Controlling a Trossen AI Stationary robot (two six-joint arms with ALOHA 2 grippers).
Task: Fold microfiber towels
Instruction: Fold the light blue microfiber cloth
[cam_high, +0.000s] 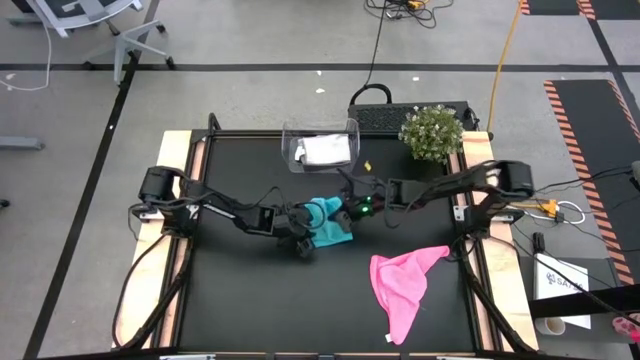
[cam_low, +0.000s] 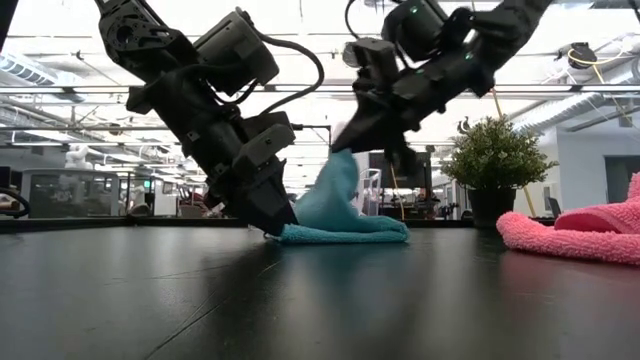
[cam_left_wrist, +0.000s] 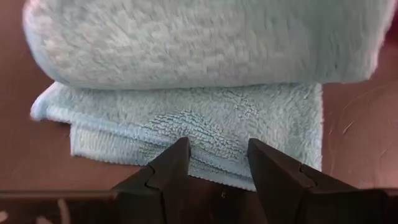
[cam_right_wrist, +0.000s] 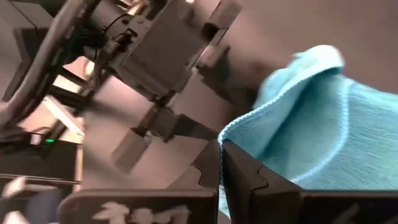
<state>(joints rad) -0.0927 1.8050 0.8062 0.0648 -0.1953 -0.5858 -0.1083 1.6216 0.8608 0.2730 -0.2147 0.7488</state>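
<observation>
The teal towel (cam_high: 325, 225) lies folded near the table's middle, with one part drawn up into a peak (cam_low: 338, 175). My right gripper (cam_low: 347, 140) is shut on that peak. My left gripper (cam_left_wrist: 217, 149) stands open at the towel's low edge on the table, and also shows in the low view (cam_low: 275, 222). The pink towel (cam_high: 405, 285) lies crumpled on the table toward the near right. The grey-white towel (cam_high: 325, 150) sits inside the clear bin (cam_high: 290, 135) at the far side. My left gripper sets its two open fingertips (cam_left_wrist: 180, 152) on the edge of the teal towel's bottom layers (cam_left_wrist: 214, 158), slanting down from the table's left. That edge lies flat on the table. My right gripper pinches the towel's hemmed edge (cam_right_wrist: 233, 134) between its shut fingers, slanting down from the right. The held part is raised, and the cloth hangs below it down to the folded part on the table (cam_low: 345, 232).
A potted plant (cam_high: 432, 132) stands at the far right corner, beside the bin. Bare black tabletop (cam_high: 250, 300) stretches along the near left.
</observation>
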